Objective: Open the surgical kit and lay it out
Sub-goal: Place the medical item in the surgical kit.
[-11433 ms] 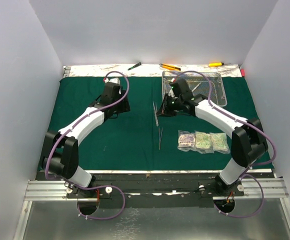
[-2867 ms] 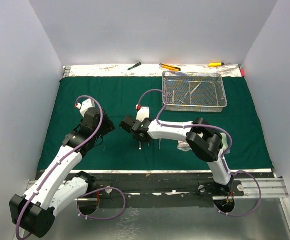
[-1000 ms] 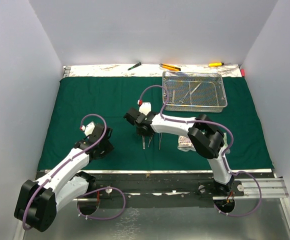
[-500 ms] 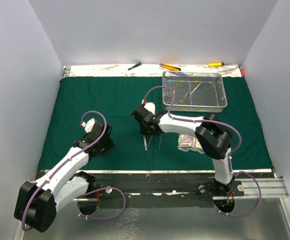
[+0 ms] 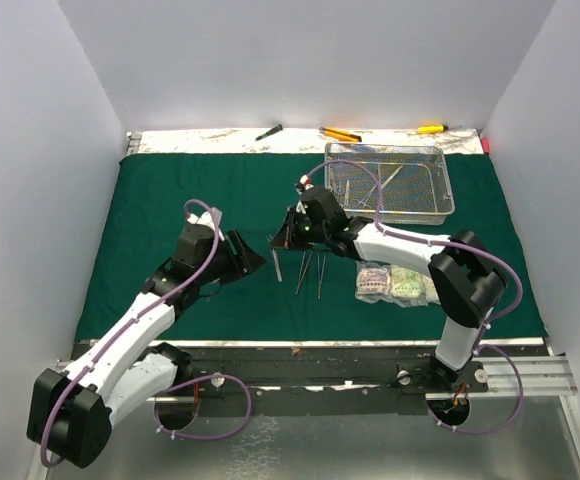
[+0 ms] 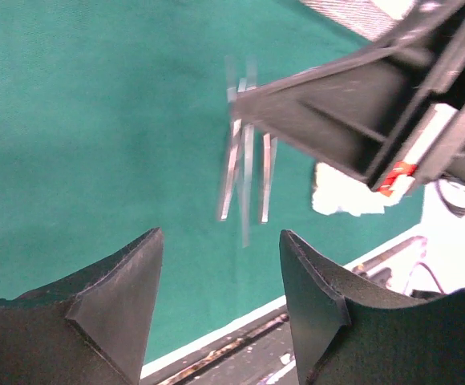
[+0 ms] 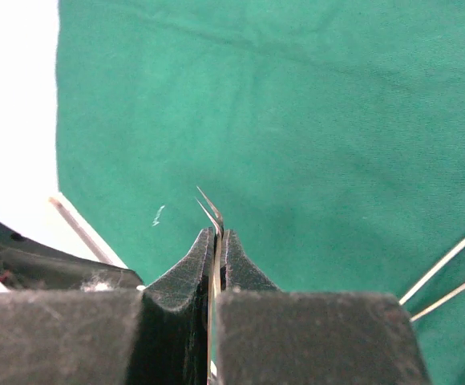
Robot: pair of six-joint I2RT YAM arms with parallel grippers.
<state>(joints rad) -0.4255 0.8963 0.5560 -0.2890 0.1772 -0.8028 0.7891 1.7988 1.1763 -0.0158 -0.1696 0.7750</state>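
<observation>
Tweezers [image 7: 211, 210] sit clamped in right gripper [image 7: 218, 237], tips poking past it; left gripper [image 6: 220, 245] gapes empty nearby.

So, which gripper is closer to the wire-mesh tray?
Right. The right gripper, shut on tweezers, hangs just left of the tray's near-left corner. The left gripper, open, is farther left over the green cloth.

A: Your cloth wrap [image 5: 160, 200] looks like matt, finely woven green fabric.
B: And the metal?
A: You have thin, bright steel tweezers [image 7: 213, 212], a shiny wire-mesh tray [image 5: 425, 200] and glossy clear plastic packets [image 5: 400, 284]. Your right gripper [image 7: 216, 237] has matt black plastic fingers [image 7: 180, 277].
</observation>
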